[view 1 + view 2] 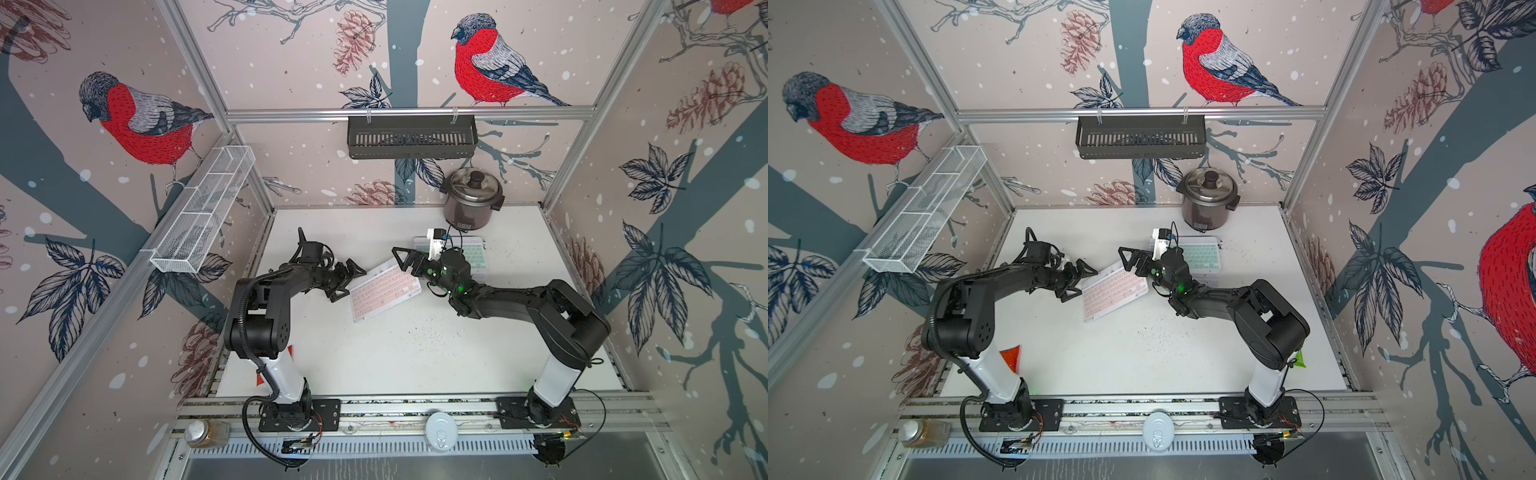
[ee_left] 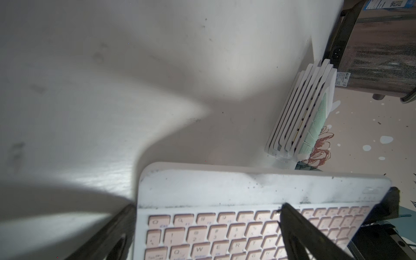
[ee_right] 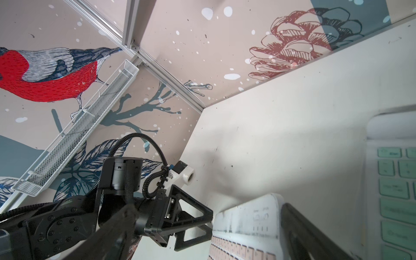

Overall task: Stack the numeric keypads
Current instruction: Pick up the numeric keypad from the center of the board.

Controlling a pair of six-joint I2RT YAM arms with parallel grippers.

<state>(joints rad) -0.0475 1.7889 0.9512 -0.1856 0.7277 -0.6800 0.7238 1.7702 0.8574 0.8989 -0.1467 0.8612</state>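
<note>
A pink-keyed keypad (image 1: 384, 293) lies slanted at the table's middle in both top views. My left gripper (image 1: 350, 283) is open at its left end. In the left wrist view one finger (image 2: 121, 227) is just off the keypad's edge and the other (image 2: 292, 227) is over the pink keys (image 2: 202, 238). My right gripper (image 1: 405, 264) is open at the far right corner, which sits between its fingers in the right wrist view (image 3: 247, 225). A stack of several keypads (image 1: 473, 254) (image 2: 299, 117), mint green on top, lies behind my right wrist.
A steel rice cooker (image 1: 471, 195) stands just behind the stack. A black basket (image 1: 411, 137) hangs on the rear rail and a white mesh basket (image 1: 203, 208) on the left wall. A red packet (image 1: 1011, 357) and a green packet (image 1: 1300, 359) lie by the arm bases.
</note>
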